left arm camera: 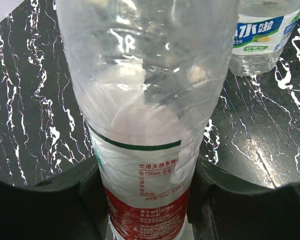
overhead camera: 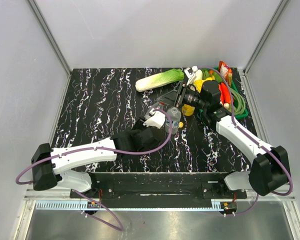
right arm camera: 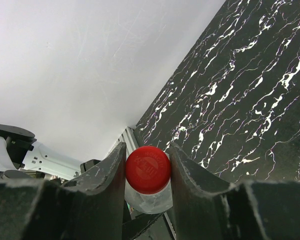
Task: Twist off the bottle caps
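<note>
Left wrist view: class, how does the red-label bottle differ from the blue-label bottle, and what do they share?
The red-label bottle is gripped between the left gripper's jaws; the blue-label bottle rests free on the table. The red-label bottle fills the view; the blue-label bottle shows partly, top right. Both are clear plastic.
</note>
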You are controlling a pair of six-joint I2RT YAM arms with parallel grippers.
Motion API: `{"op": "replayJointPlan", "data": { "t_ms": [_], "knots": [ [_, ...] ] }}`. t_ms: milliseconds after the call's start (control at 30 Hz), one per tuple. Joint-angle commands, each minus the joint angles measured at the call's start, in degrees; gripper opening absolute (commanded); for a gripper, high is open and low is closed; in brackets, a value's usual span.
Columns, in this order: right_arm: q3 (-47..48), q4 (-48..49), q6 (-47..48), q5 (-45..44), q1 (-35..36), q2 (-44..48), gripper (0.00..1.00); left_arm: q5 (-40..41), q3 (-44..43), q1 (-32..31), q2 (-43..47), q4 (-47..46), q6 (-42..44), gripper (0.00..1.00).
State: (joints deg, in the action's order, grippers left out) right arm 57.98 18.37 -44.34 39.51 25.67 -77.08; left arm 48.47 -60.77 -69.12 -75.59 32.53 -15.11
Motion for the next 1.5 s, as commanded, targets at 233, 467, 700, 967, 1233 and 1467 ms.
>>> {"op": "replayJointPlan", "data": {
  "t_ms": [233, 467, 700, 967, 1233, 1467],
  "knots": [
    [1.44, 2.46, 1.44, 1.19, 0.61, 2.46, 0.0, -6.18, 0.92, 0.21, 3.6, -4.31, 1.05, 0.35],
    [2.05, 1.49, 1.97, 1.98, 0.61, 2.19, 0.0, -18.65, 5.48, 5.65, 10.45, -9.85, 0.61, 0.43],
    [1.7, 2.98, 2.33, 3.56, 0.61, 2.81, 0.0, -35.7, 11.46, 13.92, 18.1, -16.09, -0.7, 0.47],
    [1.7, 4.3, 3.47, 6.72, 0.61, 3.95, 0.0, -58.98, 15.86, 23.93, 21.8, -22.15, -3.34, 0.48],
    [0.12, 14.06, 2.67, 14.72, 0.61, 5.8, 0.0, -78.94, 19.37, 30.8, 22.86, -31.64, -7.91, 0.48],
    [-0.49, 18.97, 3.03, 19.46, 0.52, 6.85, 0.0, -96.08, 21.48, 34.14, 22.86, -46.05, -14.58, 0.48]
  ]
}}
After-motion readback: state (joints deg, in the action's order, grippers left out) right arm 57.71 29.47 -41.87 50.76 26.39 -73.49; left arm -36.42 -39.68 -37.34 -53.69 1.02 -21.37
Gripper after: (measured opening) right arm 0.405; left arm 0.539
